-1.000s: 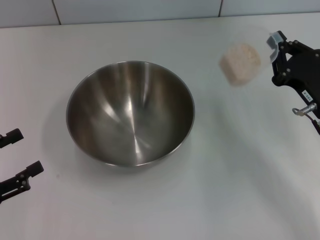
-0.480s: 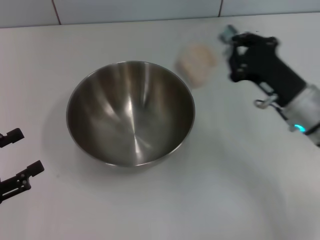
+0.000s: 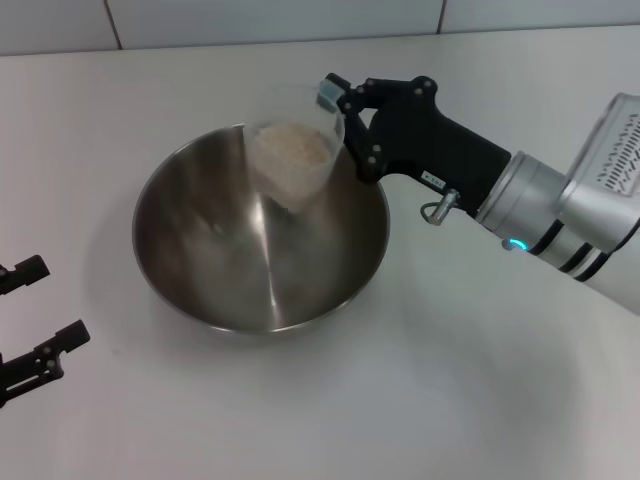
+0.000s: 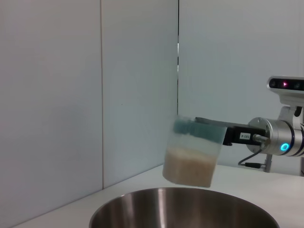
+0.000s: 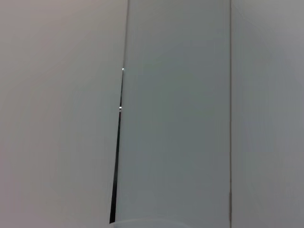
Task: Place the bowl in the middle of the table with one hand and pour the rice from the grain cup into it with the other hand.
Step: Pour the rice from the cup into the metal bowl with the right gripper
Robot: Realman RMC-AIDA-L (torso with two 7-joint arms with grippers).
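Observation:
The steel bowl (image 3: pixel 200 240) stands in the middle of the white table (image 3: pixel 430 400), and its inside shows only bare metal. My right gripper (image 3: pixel 338 112) is shut on the rim of the grain cup (image 3: pixel 293 160) and holds it above the bowl's far side. The cup is close to upright, with the rice (image 3: pixel 296 148) still in it. In the left wrist view the grain cup (image 4: pixel 192 156) hangs just over the bowl's rim (image 4: pixel 185 209). Near the table's left edge, my left gripper (image 3: pixel 55 300) is open and holds nothing.
A tiled wall (image 3: pixel 270 20) runs along the table's far edge. The right arm (image 3: pixel 560 205) reaches in from the right, over the table. The right wrist view shows only wall panels (image 5: pixel 175 118).
My right gripper has carried the grain cup leftward from the far right of the table to above the bowl's far side. The bowl and the left gripper have not moved.

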